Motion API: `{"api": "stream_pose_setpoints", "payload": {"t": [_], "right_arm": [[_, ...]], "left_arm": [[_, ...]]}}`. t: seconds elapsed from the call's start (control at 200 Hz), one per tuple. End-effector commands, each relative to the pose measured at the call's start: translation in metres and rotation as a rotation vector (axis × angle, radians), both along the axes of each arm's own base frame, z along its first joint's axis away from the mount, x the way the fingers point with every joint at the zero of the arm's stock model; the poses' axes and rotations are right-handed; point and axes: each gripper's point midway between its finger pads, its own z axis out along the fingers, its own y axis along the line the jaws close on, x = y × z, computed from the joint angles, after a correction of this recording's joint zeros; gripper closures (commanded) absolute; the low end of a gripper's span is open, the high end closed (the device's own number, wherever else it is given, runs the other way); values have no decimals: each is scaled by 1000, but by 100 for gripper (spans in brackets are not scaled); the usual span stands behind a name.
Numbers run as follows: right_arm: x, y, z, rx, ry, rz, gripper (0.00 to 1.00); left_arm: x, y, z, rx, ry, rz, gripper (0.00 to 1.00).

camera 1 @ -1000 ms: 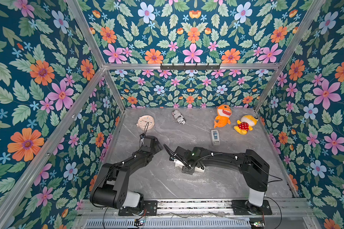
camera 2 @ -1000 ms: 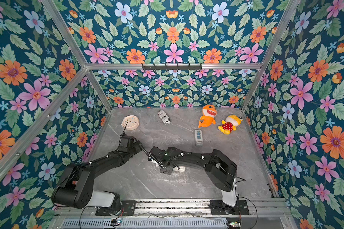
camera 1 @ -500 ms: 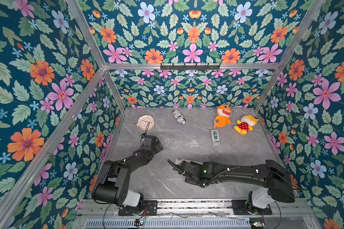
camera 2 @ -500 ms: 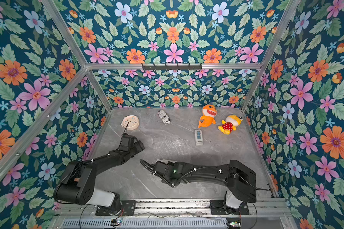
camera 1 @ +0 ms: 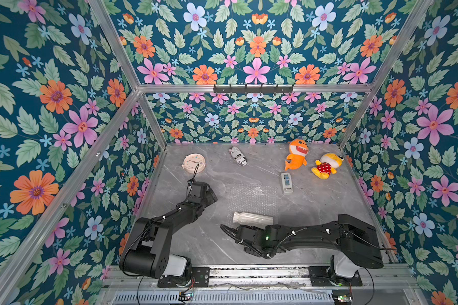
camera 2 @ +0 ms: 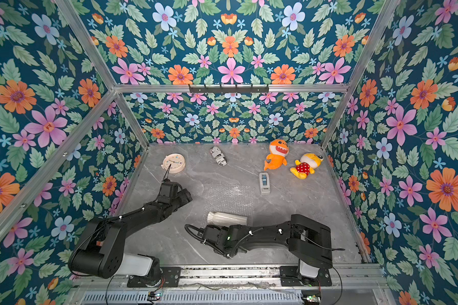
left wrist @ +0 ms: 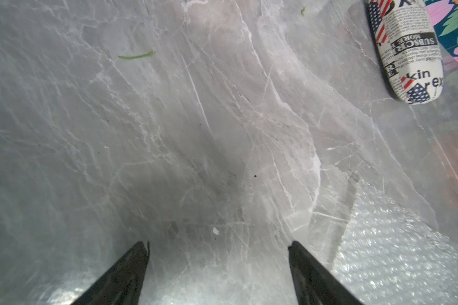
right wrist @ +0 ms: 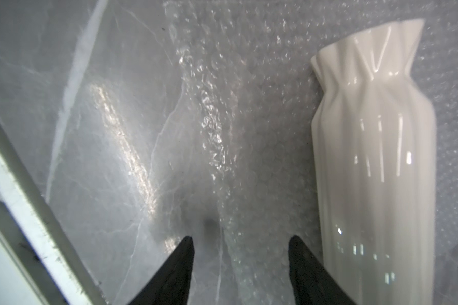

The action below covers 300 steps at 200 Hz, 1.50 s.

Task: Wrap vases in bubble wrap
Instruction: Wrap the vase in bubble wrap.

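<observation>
Nearest the front rail, the right arm [camera 1: 302,235] is being stretched low across the bench [camera 1: 315,206], with its wrist turned toward the left side. In the right wrist view, the right tool [right wrist: 241,240] is being held with its two fingers apart and nothing between them. One finger is being shown over bare marble-patterned bench and the other over the bubble wrap [right wrist: 249,105], so the sheet's edge is being straddled. Whether the tips are touching the surface cannot be told.

Just beside that tool, the cream-white ribbed vase [right wrist: 373,171] is being supported on its side by the sheet. In both top views the vase [camera 1: 252,219] [camera 2: 226,218] is being shown along the near edge of the bubble wrap [camera 1: 251,196] [camera 2: 229,196], with its flared rim pointed toward the left arm's side. The clear sheet is being spread flat from the vase toward the middle of the bench.

Farther back and to the left, the left tool [left wrist: 218,244] is being held over bare bench [left wrist: 169,105], with its fingers wide apart and empty. A corner of the bubble wrap [left wrist: 397,250] is being shown just beside one of them.

Beyond the sheet, a small grey-and-white device [camera 1: 286,183] is being shown near its far right corner. Along the back of the bench, a round pink clock [camera 1: 193,163], a newspaper-print pouch [camera 1: 238,156], an orange shark plush [camera 1: 296,157] and a yellow plush in red [camera 1: 327,165] are being shown, well apart from the vase.
</observation>
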Motion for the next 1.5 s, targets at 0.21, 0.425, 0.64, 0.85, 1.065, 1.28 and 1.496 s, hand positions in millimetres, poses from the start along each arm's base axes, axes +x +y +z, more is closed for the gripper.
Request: {"api": "stream_pose_setpoints", "payload": {"t": [0.21, 0.425, 0.64, 0.85, 1.065, 1.28, 1.496], "right_arm": [[10, -4, -16, -36, -59, -25, 52], [21, -4, -2, -23, -132, -48, 82], [28, 0, 14, 10, -174, -61, 99], [35, -2, 23, 31, -228, -82, 100], [45, -6, 43, 81, -271, -104, 100], [65, -13, 57, 131, -269, -142, 100], [93, -14, 58, 143, -245, -164, 100]], "left_arm": [[1, 1, 5, 13, -6, -3, 14], [2, 0, 13, 16, -25, -15, 15], [25, -30, 36, -68, -145, -109, 15], [55, -70, 53, -2, -160, -210, 14], [63, -118, 44, -60, -171, -334, 13], [63, -133, 28, -102, -148, -372, 13], [60, -140, 14, -84, -112, -397, 14]]}}
